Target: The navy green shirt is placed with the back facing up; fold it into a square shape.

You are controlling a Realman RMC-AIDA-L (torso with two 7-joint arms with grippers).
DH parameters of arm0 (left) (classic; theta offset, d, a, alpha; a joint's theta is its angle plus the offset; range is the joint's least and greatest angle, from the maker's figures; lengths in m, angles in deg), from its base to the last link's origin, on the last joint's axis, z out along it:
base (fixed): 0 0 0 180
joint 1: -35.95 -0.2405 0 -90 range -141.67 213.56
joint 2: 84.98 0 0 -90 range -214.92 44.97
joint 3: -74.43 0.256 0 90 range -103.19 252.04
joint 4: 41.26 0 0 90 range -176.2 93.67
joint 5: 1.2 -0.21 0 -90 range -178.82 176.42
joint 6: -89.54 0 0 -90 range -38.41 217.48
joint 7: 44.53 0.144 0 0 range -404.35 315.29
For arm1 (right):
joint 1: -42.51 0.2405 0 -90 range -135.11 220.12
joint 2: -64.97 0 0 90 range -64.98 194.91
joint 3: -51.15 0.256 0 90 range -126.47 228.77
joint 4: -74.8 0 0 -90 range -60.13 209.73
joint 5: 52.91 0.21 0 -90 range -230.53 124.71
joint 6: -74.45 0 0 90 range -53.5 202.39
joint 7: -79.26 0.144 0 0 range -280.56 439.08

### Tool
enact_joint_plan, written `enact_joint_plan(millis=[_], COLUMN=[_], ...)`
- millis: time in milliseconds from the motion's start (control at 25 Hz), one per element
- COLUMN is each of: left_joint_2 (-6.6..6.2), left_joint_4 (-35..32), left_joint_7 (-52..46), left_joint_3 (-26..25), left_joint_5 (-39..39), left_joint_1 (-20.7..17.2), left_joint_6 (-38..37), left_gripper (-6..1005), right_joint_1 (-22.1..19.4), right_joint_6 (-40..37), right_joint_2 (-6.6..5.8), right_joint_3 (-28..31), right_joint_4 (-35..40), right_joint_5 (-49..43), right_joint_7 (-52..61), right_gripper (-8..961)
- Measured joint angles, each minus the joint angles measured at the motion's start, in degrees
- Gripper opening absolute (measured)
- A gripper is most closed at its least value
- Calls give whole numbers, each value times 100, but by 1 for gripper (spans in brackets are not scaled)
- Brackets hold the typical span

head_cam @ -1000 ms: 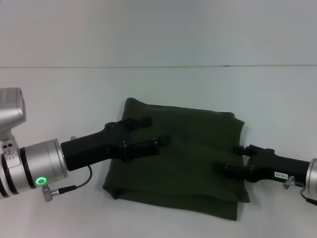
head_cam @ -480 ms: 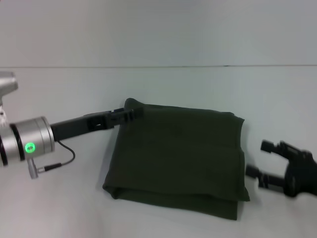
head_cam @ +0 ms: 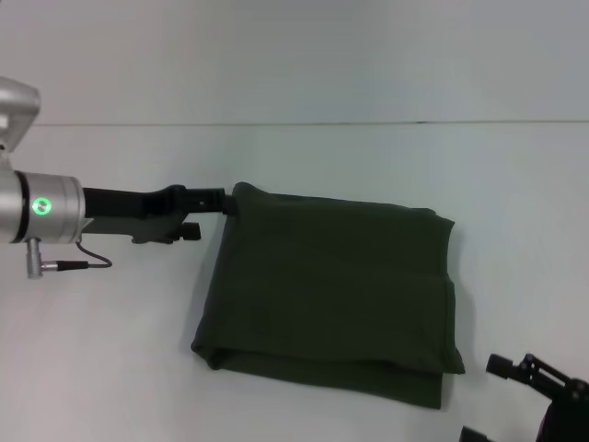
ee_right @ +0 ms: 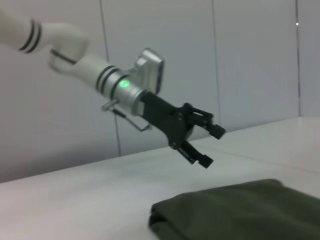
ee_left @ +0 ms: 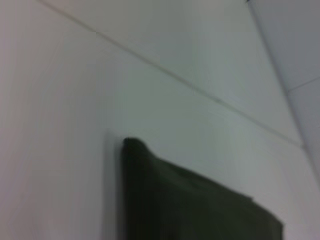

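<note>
Both arms have pulled back off the cloth since the earlier frames. Navy green shirt (head_cam: 331,295) lies folded, roughly square, on the table (head_cam: 110,368), just beside the left hand (ee_right: 205,145) at its far corner. Left hand open, empty. Right hand (head_cam: 529,405) well clear, fingers apart, empty. Judged soft, light, limp; grip at corners or folded edges.

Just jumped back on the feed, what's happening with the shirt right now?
The navy green shirt lies on the white table folded into a thick, roughly square stack, and neither arm is holding it. The left claw is open, above the table by the shirt's far left corner. The right claw is open too, off the shirt near its front right corner.
</note>
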Motion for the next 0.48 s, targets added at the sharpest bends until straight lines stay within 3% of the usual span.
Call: enact_joint_plan(millis=[200,480], left_joint_2=[103,252], left_joint_4=[50,95], left_joint_7=[-219,-261], left_joint_3=[45,54], left_joint_5=[-605,-768], left_joint_1=[266,325], left_joint_6=[317,633], left_gripper=[905,904], right_joint_1=[28,60], right_joint_6=[46,152], right_joint_2=[0,7], right_joint_3=[-7,-18], right_joint_4=[-72,-96], right_joint_5=[-316,-410], right_joint_7=[-180,-249], right_gripper=[945,945])
